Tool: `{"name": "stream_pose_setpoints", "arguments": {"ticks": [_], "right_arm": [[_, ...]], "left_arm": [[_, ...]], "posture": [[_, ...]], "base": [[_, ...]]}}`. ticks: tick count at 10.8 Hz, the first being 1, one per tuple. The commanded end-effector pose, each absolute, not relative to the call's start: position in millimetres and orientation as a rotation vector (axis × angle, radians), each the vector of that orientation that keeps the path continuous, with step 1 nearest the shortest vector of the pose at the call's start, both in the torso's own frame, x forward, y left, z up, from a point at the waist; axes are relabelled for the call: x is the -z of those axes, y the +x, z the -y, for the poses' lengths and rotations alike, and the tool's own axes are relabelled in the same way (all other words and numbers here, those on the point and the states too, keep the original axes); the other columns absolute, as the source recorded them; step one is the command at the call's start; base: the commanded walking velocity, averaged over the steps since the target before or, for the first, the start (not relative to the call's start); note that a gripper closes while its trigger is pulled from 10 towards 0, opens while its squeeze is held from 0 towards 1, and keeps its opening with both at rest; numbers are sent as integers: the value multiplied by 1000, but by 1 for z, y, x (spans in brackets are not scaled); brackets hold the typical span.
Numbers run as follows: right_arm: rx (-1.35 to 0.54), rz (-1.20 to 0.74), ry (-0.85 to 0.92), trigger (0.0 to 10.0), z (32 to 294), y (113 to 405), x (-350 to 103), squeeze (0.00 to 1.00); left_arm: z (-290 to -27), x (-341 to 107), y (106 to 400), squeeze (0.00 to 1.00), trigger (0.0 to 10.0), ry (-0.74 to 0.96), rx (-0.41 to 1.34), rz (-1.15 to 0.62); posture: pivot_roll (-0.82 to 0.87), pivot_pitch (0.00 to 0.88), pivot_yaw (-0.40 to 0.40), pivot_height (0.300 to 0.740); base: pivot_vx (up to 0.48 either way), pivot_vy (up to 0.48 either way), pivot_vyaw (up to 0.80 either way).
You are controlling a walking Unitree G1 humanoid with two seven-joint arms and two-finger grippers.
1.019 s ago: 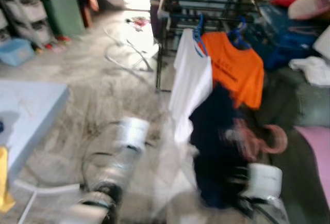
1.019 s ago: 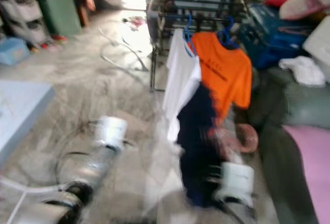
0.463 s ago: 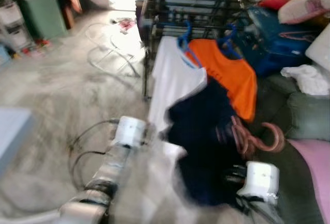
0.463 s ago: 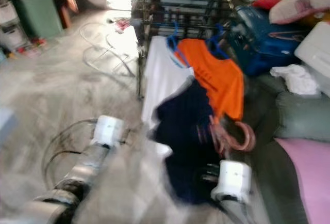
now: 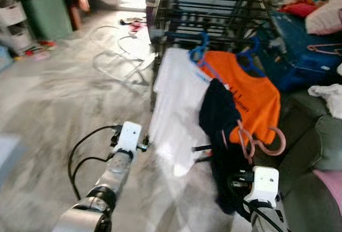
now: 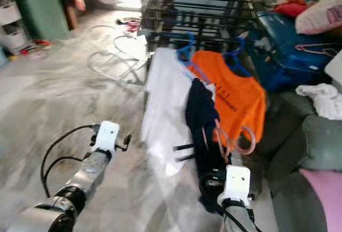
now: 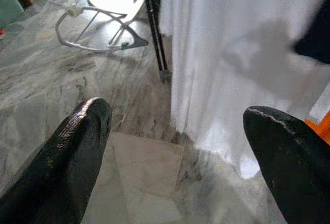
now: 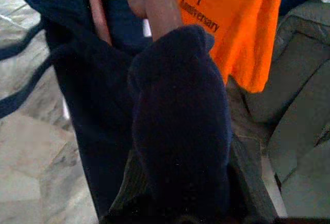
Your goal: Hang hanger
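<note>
Right gripper (image 5: 247, 160) is low and close in, its fingers wrapped in dark cloth and clamped on the pink hanger (image 5: 251, 141) that carries the navy garment (image 5: 219, 120), which droops toward the floor. Left gripper (image 7: 175, 152) hangs beside it with fingers spread wide, holding nothing, aimed at the hem of the white shirt (image 5: 179, 103). Beyond, the orange shirt (image 5: 254, 95) hangs on a blue hanger from the black drying rack (image 5: 214, 7). This looks like the carry-and-approach step: next, the hook needs lifting to a free stretch of rail and setting over it.
</note>
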State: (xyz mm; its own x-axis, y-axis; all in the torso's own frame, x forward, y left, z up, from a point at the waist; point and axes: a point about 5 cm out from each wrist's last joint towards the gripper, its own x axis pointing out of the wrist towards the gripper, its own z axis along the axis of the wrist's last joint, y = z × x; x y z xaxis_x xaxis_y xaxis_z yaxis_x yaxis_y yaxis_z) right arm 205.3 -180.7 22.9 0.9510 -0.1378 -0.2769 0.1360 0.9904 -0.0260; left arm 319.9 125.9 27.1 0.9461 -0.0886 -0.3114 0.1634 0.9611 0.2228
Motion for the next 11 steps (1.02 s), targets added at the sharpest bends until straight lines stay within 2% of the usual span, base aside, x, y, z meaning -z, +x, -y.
{"name": "stream_pose_setpoints", "arguments": {"ticks": [1, 7, 8, 10, 11], "right_arm": [[176, -247, -13, 10000, 191, 206, -29, 0], [136, -222, 10, 10000, 174, 208, -26, 0], [138, -218, 13, 10000, 174, 209, -26, 0], [135, -214, 24, 10000, 172, 213, -26, 0], [121, -213, 23, 10000, 170, 215, -26, 0]], "left_arm": [[-121, -29, 321, 0, 10000, 263, 134, -298], [-123, -25, 319, 0, 10000, 297, 137, -322], [-124, -24, 319, 0, 10000, 318, 128, -323], [-147, -18, 315, 0, 10000, 361, 14, -370], [-159, -15, 312, 0, 10000, 308, -21, -398]], "posture": [[-101, 0, -47, 740], [-90, 0, -12, 740], [-89, 0, -7, 740], [-73, 0, -13, 740], [-49, 0, -33, 740]], "base": [[0, 0, 0], [0, 0, 0], [0, 0, 438], [0, 0, 478], [0, 0, 0]]}}
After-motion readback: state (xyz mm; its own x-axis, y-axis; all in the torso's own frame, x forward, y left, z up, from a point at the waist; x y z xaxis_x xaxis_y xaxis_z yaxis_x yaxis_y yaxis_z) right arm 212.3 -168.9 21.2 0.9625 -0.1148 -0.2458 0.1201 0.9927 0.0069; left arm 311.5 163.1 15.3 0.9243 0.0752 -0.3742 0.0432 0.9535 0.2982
